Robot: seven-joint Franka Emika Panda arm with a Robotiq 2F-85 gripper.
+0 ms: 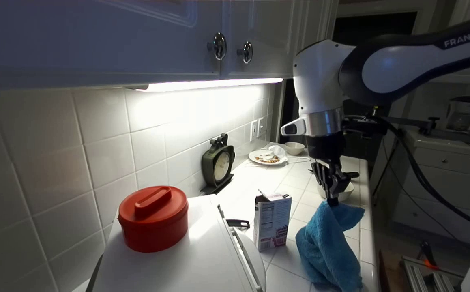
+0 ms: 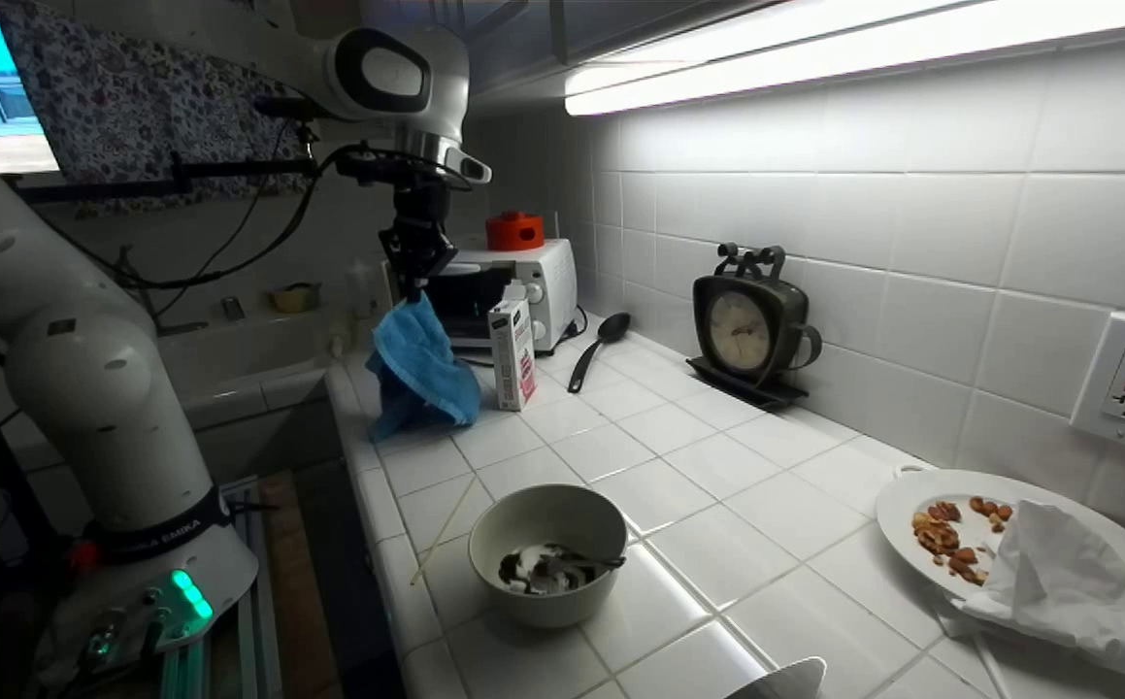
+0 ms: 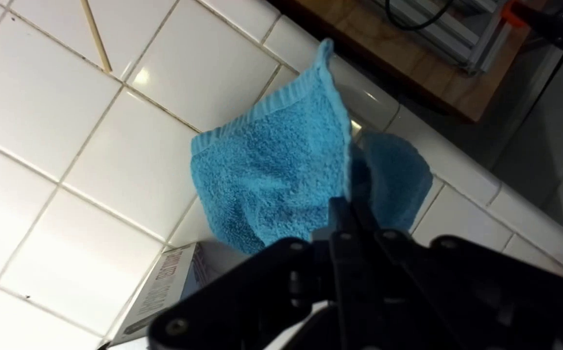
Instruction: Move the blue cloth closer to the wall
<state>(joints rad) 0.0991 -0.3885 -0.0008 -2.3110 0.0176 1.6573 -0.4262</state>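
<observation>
A tiled surface runs along the wall. In an exterior view, the claw pinches the cloth near the surface's outer edge, the box just beside it at three o'clock, the bowl at five.

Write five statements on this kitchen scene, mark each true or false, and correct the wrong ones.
1. The black claw grips the fluffy blue cloth. True.
2. The round red lidded container sits inside the white toaster oven. False: the container sits on top of the oven.
3. The white printed cardboard box is nearer the white tiled wall than the cloth is. True.
4. The dark green clock lies flat on its back. False: the clock stands upright.
5. The round white plate holds brown nuts. True.
</observation>
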